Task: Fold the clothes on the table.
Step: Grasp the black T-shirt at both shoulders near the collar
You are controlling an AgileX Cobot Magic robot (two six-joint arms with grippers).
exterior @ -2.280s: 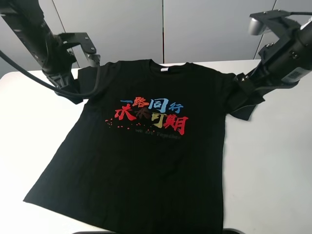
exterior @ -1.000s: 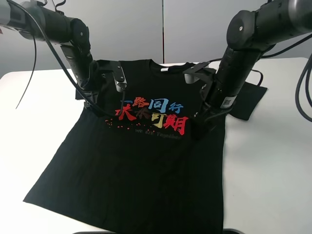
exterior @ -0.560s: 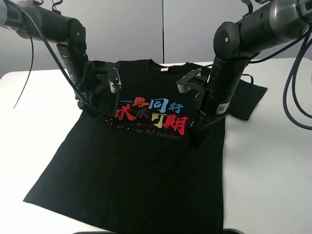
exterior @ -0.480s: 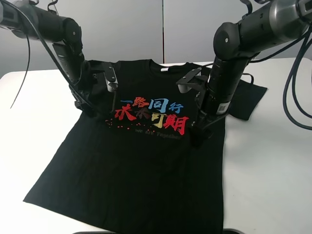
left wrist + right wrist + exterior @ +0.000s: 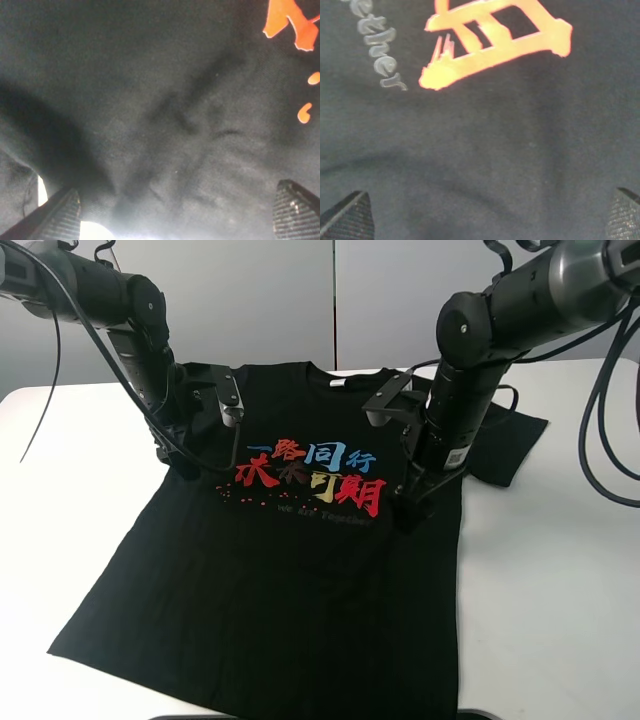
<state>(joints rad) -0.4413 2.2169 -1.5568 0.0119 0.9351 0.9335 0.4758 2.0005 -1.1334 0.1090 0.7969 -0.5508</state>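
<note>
Black T-shirt (image 5: pixel 300 580) lies flat, print up, in the middle of the white table (image 5: pixel 550 590). The left gripper (image 5: pixel 185 462), jaws wide apart, hangs low over the cloth beside the left end of the printed characters (image 5: pixel 310 475). The right gripper (image 5: pixel 405 515), likewise spread and holding nothing, hovers just past their right end. The danger from here is a poor pinch. On smooth, flat cloth the jaws may catch too little, or both layers, and drag the shirt askew — and unequal grips would skew the fold. The sleeve (image 5: pixel 510 445) on that side lies spread on the table. No container is in view.
</note>
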